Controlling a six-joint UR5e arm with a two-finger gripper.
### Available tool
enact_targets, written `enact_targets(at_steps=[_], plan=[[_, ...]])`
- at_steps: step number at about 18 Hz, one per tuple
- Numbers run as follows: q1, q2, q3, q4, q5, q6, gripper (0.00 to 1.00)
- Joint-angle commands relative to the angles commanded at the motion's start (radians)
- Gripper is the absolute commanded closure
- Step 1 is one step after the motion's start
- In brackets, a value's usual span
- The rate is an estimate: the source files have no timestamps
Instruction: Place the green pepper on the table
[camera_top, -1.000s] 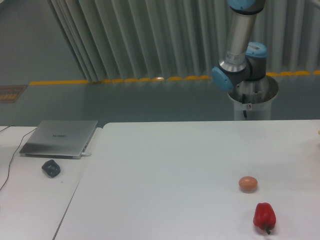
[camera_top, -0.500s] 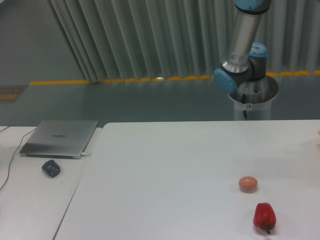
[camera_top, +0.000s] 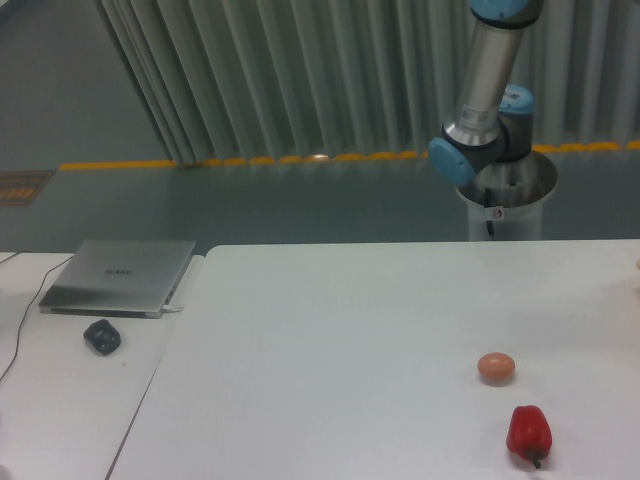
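No green pepper shows anywhere in the camera view; it is out of sight. The large white table (camera_top: 330, 340) fills the lower part of the picture. Behind its far edge rises the robot arm (camera_top: 487, 95), grey with blue joints, and it runs out of the top of the frame. The gripper itself is above the picture and cannot be seen.
A red bell pepper (camera_top: 528, 434) lies near the table's front right, with a small brownish-orange egg-shaped object (camera_top: 496, 367) just behind it. On the narrower desk at left sit a closed silver laptop (camera_top: 118, 277), a dark mouse (camera_top: 102, 336) and a cable.
The arm's upper link has swung a little to the right since a second ago, then held still. Nothing on the table has moved.
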Motion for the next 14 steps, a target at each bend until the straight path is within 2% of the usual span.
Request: enact_targets(at_steps=[5,11,14], plan=[[-0.011,-0.002,-0.017,0.005,-0.005,-0.15,0.0],[-0.034,0.0,-0.081,0.0,-0.011,-0.169,0.0],[-0.046,0.003,-0.086,-0.002,-0.011,-0.215,0.0]])
